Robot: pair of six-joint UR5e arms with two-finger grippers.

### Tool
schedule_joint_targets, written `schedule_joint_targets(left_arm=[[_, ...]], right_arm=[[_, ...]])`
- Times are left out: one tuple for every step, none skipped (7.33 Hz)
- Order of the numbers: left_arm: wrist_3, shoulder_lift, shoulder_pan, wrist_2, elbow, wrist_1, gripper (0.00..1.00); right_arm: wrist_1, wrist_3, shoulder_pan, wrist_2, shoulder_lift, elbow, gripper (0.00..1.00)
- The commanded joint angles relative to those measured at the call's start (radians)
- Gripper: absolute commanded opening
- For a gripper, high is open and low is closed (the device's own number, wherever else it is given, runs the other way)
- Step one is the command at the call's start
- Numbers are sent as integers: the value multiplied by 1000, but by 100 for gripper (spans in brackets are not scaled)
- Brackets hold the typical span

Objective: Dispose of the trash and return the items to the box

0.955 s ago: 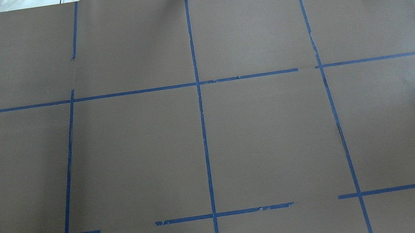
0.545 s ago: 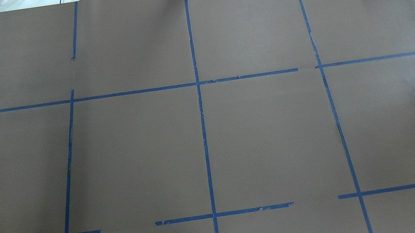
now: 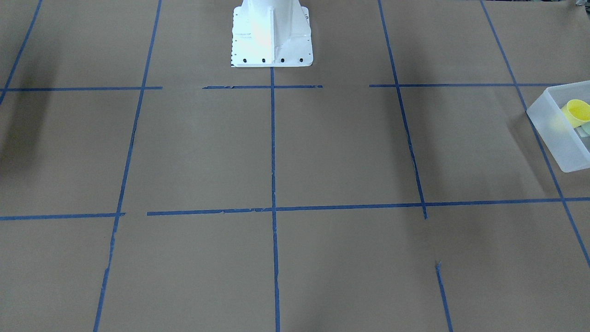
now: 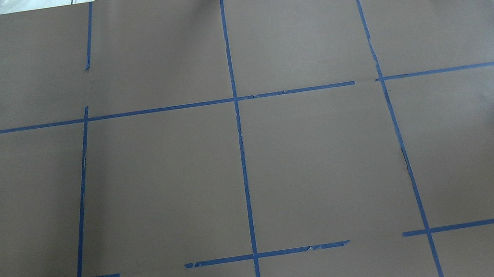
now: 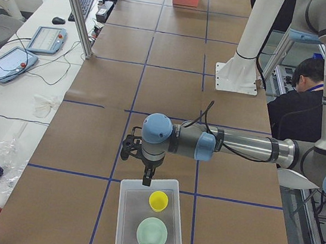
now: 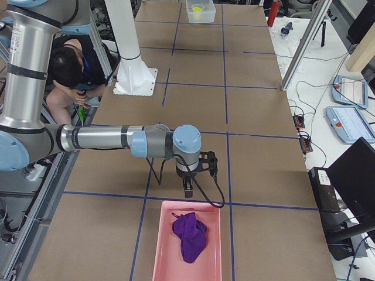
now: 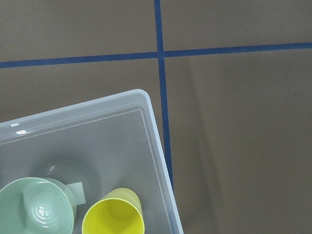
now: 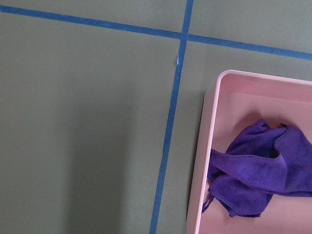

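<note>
The frosted box [image 5: 124, 213] stands at the table's left end and holds the upright yellow cup [image 5: 158, 201] and the mint bowl [image 5: 152, 233]. All three also show in the left wrist view: box [image 7: 97, 105], cup [image 7: 113, 217], bowl [image 7: 36, 209]. The front-facing view shows the box [image 3: 553, 133] and cup [image 3: 576, 112] at its right edge. My left gripper [image 5: 146, 179] hangs over the box's rim; I cannot tell whether it is open or shut. My right gripper [image 6: 187, 190] hangs at the edge of a pink tray [image 6: 164, 246] that holds a purple cloth [image 6: 190, 234]; I cannot tell whether it is open or shut.
The white robot base [image 3: 271, 34] stands at the table's robot side. A seated person [image 5: 301, 98] is behind it. Blue tape lines cross the brown paper table [image 4: 318, 162]. A metal post [image 5: 76, 8] and tablets [image 5: 45, 37] stand on the far side.
</note>
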Motion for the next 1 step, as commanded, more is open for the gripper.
schedule_joint_targets(left_arm=[[1, -1, 0, 0, -3, 0, 100]], right_arm=[[7, 3, 0, 0, 0, 2, 100]])
